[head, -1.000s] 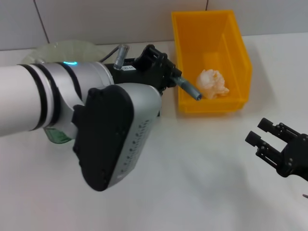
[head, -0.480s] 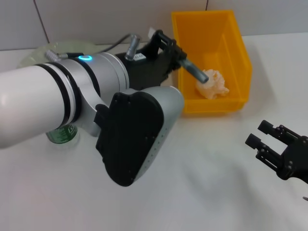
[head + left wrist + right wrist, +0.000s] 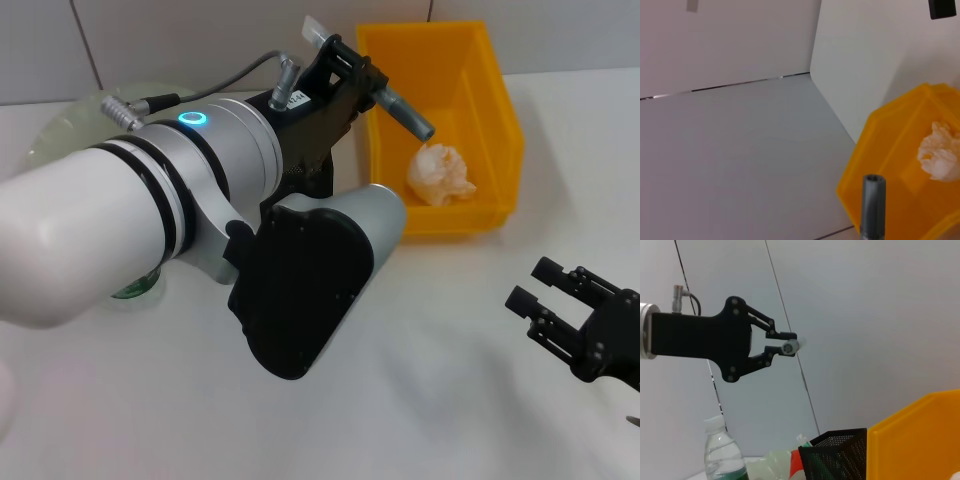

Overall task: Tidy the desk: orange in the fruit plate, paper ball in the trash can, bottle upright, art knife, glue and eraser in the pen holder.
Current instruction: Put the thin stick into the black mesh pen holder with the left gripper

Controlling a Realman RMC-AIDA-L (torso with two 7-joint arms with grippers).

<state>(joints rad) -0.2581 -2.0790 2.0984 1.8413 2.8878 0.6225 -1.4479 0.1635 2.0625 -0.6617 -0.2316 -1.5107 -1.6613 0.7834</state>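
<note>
My left gripper (image 3: pixel 352 78) is raised beside the yellow trash can (image 3: pixel 500 120), shut on the grey art knife (image 3: pixel 408 110), whose tip juts over the can's left wall. The right wrist view shows that gripper (image 3: pixel 786 347) pinching the knife end-on. The paper ball (image 3: pixel 442 172) lies inside the trash can. The bottle (image 3: pixel 722 452) stands upright next to the black mesh pen holder (image 3: pixel 835 456). A bit of something red (image 3: pixel 794 463) shows by the pale green fruit plate (image 3: pixel 771 463). My right gripper (image 3: pixel 532 282) hovers open and empty at the lower right. Glue and eraser are out of view.
My left arm's bulky white and black links (image 3: pixel 200 240) cover the left middle of the table in the head view and hide the pen holder there. A tiled wall (image 3: pixel 200 40) runs behind the table. Bare tabletop (image 3: pixel 450 350) lies between the arms.
My left arm has lifted and swung toward the back right, carrying the art knife up beside the trash can's left wall. The right gripper has barely moved.
</note>
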